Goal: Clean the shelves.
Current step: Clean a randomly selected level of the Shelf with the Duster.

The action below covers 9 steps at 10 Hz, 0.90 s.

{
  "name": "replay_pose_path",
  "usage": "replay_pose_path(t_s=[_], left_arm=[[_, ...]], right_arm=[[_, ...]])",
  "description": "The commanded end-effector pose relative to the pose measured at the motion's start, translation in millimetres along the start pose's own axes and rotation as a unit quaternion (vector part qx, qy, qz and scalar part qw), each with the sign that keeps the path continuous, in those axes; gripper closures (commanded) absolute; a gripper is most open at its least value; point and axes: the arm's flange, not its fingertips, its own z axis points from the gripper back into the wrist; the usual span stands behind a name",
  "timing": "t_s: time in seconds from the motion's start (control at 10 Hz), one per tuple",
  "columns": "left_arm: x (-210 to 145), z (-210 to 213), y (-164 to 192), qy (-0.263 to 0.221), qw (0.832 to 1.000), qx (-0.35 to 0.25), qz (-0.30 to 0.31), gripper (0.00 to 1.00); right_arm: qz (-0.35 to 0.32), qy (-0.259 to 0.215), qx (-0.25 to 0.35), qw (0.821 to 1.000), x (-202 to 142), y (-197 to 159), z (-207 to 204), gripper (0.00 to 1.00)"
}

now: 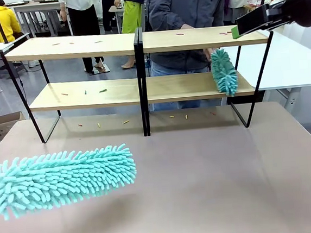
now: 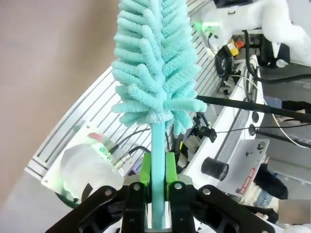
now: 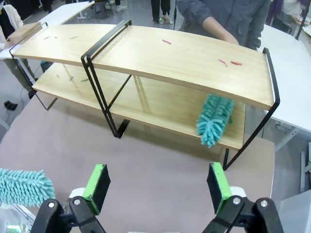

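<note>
The shelves (image 1: 84,46) stand across the far half of the brown table, four light wooden boards in two black frames (image 3: 184,58). Small coloured bits lie scattered on the boards. My left gripper (image 2: 158,167) is shut on the handle of a teal fluffy duster (image 2: 153,63), whose head hangs low over the table at the front left (image 1: 63,179). My right gripper (image 3: 158,189) is open and holds nothing, high in front of the rack's right end (image 1: 240,28). A second teal duster (image 1: 224,71) is held by a person at the lower board at the right (image 3: 213,120).
A person in a grey jacket (image 1: 184,10) stands behind the rack, a hand (image 1: 209,53) holding the second duster. More coloured bits (image 1: 125,122) lie on the table under the rack. White tables (image 1: 297,55) flank the scene.
</note>
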Motion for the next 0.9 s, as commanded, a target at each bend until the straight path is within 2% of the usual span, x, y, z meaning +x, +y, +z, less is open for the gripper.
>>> replay_pose_path(t_s=[0.0,0.3,0.5,0.7,0.8], left_arm=[[9.5,-9.8,0.9,0.011,1.0,-0.009,-0.004,0.87],[16.7,-23.1,-4.6,0.02,1.0,0.013,0.007,0.87],[31.0,-38.0,-13.1,-0.003,0.999,0.02,0.032,0.87],[61.8,-61.9,-28.5,-0.092,0.993,0.034,0.062,0.87],[76.2,-77.9,-36.4,-0.107,0.991,0.045,0.063,0.87]], right_arm=[[-0.001,-0.001,0.001,1.0,0.6,-0.4,0.4,0.0],[-0.001,-0.001,0.001,1.0,0.6,-0.4,0.4,0.0],[-0.001,-0.001,0.001,1.0,0.6,-0.4,0.4,0.0],[-0.001,-0.001,0.001,1.0,0.6,-0.4,0.4,0.0],[-0.001,-0.001,0.001,1.0,0.6,-0.4,0.4,0.0]])
